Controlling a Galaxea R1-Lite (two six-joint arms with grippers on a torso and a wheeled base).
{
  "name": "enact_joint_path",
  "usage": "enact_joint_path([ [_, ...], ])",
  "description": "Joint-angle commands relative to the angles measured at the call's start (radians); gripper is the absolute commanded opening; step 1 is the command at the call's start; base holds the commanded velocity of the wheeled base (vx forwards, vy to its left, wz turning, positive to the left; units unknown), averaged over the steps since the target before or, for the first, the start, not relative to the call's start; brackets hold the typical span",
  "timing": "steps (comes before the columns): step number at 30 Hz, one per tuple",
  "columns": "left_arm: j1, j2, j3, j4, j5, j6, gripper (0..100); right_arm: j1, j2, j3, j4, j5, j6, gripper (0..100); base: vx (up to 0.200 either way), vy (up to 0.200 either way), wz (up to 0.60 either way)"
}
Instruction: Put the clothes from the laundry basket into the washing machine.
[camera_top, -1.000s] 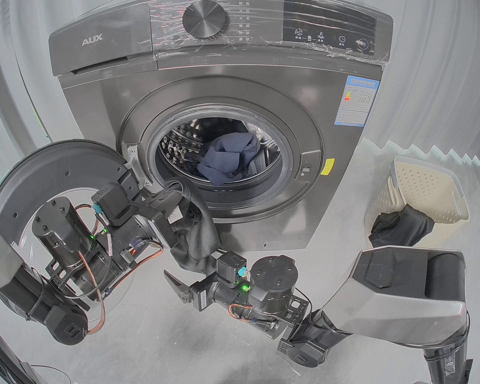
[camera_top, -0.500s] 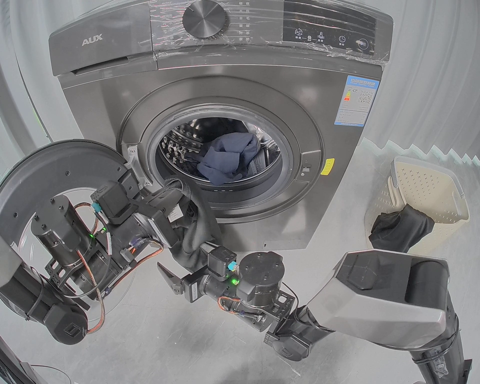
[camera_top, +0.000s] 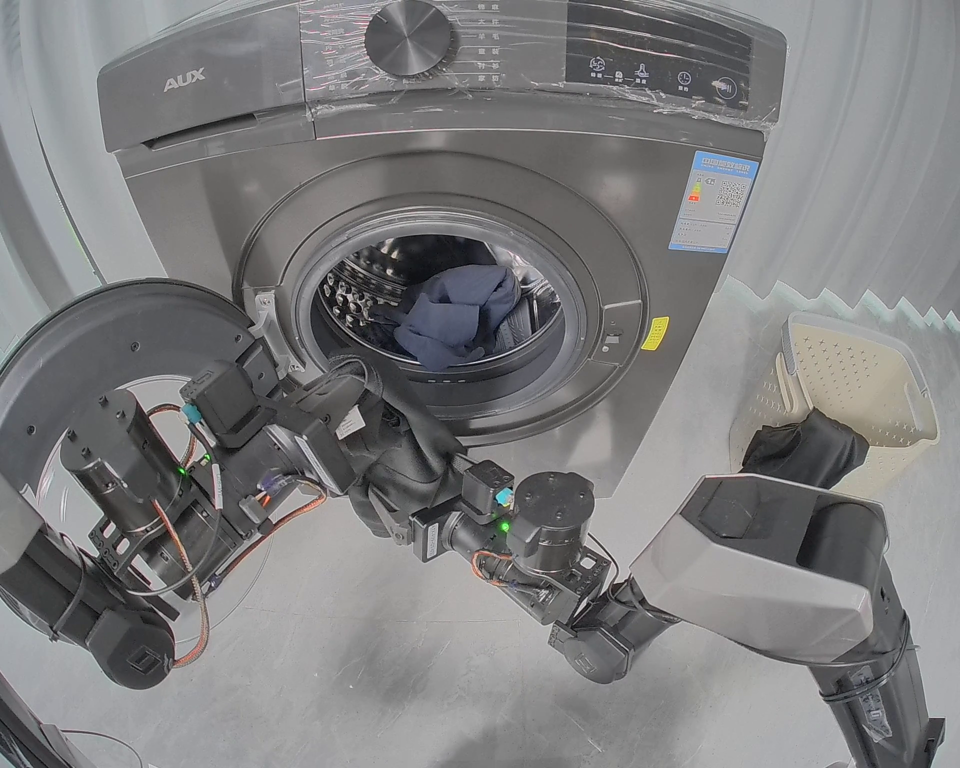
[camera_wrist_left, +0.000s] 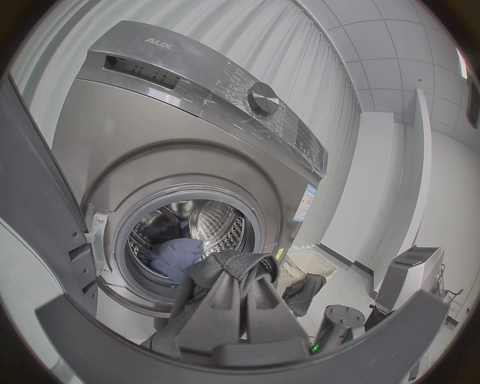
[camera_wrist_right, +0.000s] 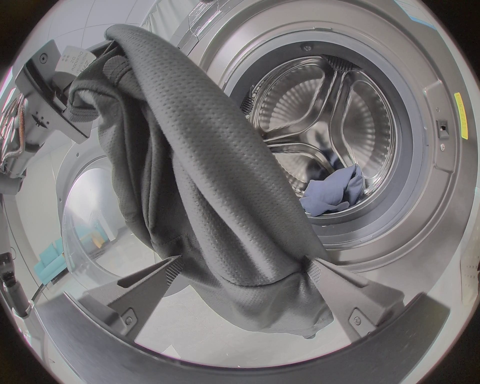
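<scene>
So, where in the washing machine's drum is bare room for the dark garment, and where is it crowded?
Free: drum wall left of and above the blue garment. Crowded: before the opening's lower rim, left gripper, right gripper and dark garment.

We see a pale grey floor (camera_top: 330, 640) carrying the washing machine (camera_top: 440, 170), its door (camera_top: 110, 340) swung open. Just beside it on the right stands the cream laundry basket (camera_top: 860, 390), a dark garment (camera_top: 800, 455) spilling over its rim.

Grey garment (camera_top: 405, 455) hanging before open washing machine (camera_top: 640, 200), blue garment (camera_top: 455, 315) inside drum
</scene>
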Motion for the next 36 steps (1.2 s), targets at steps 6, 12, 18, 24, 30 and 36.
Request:
enact_joint_path([
  [6, 0.01, 0.008, -0.017, 0.0, 0.002, -0.002, 0, -0.017, -0.114, 0.193, -0.018, 0.012, -0.006, 100, 0.0, 0.0, 0.0],
  [12, 0.01, 0.008, -0.017, 0.0, 0.015, -0.002, 0, 0.059, -0.262, 0.432, -0.03, 0.047, -0.006, 100, 0.0, 0.0, 0.0],
  [18, 0.01, 0.009, -0.017, 0.0, 0.017, -0.002, 0, 0.186, -0.297, 0.564, -0.068, 0.066, 0.013, 100, 0.0, 0.0, 0.0],
  [24, 0.01, 0.009, -0.017, 0.0, 0.017, -0.002, 0, 0.253, -0.257, 0.475, -0.071, 0.058, 0.04, 100, 0.0, 0.0, 0.0],
  [30, 0.008, 0.008, -0.017, 0.0, 0.015, -0.002, 0, 0.24, -0.131, 0.237, -0.05, 0.055, 0.039, 100, 0.0, 0.0, 0.0],
  [36, 0.008, 0.002, -0.017, 0.001, 0.015, -0.002, 0, 0.155, 0.002, 0.018, 0.008, 0.055, 0.034, 100, 0.0, 0.0, 0.0],
])
